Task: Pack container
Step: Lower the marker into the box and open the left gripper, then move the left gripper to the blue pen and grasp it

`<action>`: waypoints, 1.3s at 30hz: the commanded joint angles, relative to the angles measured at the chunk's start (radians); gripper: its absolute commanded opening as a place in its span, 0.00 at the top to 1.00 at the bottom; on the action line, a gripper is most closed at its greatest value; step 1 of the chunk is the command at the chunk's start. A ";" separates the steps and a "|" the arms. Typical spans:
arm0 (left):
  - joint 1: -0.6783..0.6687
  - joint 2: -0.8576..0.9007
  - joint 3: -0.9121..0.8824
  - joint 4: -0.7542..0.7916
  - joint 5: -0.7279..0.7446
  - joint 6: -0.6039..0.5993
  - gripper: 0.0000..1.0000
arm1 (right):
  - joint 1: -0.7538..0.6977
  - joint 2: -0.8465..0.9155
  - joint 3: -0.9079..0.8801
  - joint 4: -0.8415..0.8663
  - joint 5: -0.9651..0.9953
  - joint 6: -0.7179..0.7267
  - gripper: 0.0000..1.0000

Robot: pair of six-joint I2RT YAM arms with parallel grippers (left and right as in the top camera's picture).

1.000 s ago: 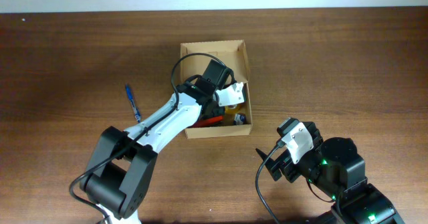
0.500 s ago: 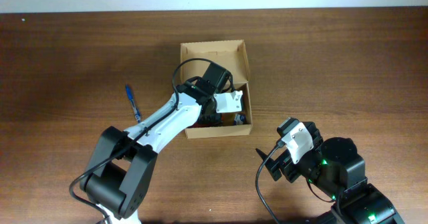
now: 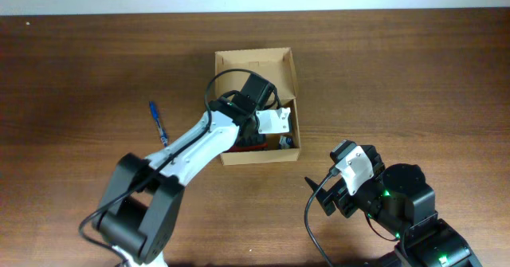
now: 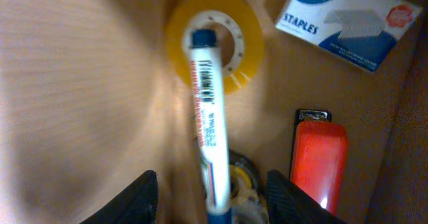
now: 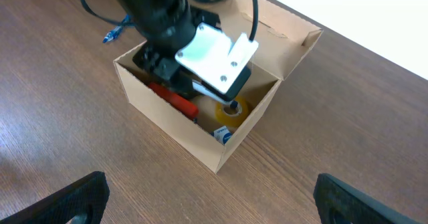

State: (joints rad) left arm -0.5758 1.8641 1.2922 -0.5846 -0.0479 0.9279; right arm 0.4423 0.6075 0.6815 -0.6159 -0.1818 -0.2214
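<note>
Now the left gripper hangs inside the container at table centre, jaws parted clear of the marker between them, which lies across a yellow tape roll. The right gripper, at 5 o'clock from the box, gapes wide.

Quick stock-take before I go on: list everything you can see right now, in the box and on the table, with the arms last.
table: one, dark brown wood, under everything
container: one, brown cardboard, table centre, flap open
yellow tape roll: one, yellow with a white core, flat inside the container
marker: one, white body with dark blue ends, inside the container, lying across the yellow tape roll
staples box: one, blue and white, inside the container
red item: one, red, perhaps a stapler, inside the container
smaller roll: one, partly hidden under the marker, colour unclear
blue pen: one, blue, on the table left of the container
left gripper: open, inside the container, fingers either side of the marker
right gripper: open, empty, facing the container
</note>
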 commanded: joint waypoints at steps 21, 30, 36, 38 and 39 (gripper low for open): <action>0.211 -0.385 0.006 -0.172 -0.079 -0.566 0.51 | 0.008 0.001 -0.004 0.003 0.010 -0.003 0.01; 0.356 -0.402 -0.103 -0.166 -0.080 -0.710 0.51 | 0.008 0.001 -0.004 0.003 0.010 -0.003 0.01; 0.463 -0.403 -0.201 -0.093 -0.081 -0.874 0.51 | 0.008 0.001 -0.004 0.003 0.010 -0.003 0.01; 0.495 -0.402 -0.238 -0.053 -0.080 -0.940 0.51 | 0.008 0.001 -0.004 0.003 0.010 -0.003 0.01; 0.509 -0.402 -0.256 -0.031 -0.080 -0.968 0.51 | 0.008 0.001 -0.004 0.003 0.010 -0.003 0.01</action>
State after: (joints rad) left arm -0.1017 1.4876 1.0821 -0.6495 -0.1246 0.1009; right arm 0.4423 0.6075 0.6815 -0.6163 -0.1818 -0.2207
